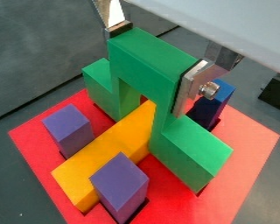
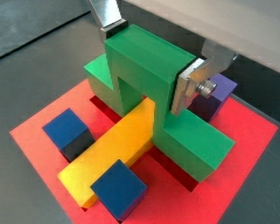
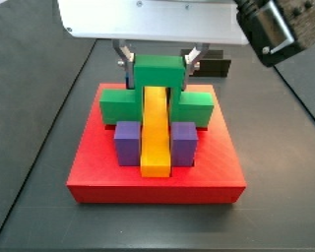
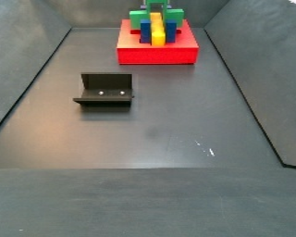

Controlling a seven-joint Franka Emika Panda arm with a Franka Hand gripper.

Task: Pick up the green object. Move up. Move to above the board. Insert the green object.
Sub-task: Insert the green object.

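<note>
The green object [image 1: 187,150] is held just above the red board [image 1: 32,133], its raised middle cube bridging the yellow bar [image 1: 108,154]. Its two lower cubes hang on either side of the bar, as a side view shows: green object [image 3: 117,102], board [image 3: 154,183]. My gripper [image 1: 152,68] is shut on the raised cube, one silver finger [image 1: 189,91] flat against its side and the other partly hidden behind it. In both wrist views purple and blue blocks [image 2: 66,131] flank the bar. In a side view, the board [image 4: 157,54] lies at the far end of the floor.
The fixture [image 4: 104,90] stands on the dark floor well short of the board. A black block [image 3: 216,67] lies just beyond the board's far corner. Sloping grey walls enclose the floor.
</note>
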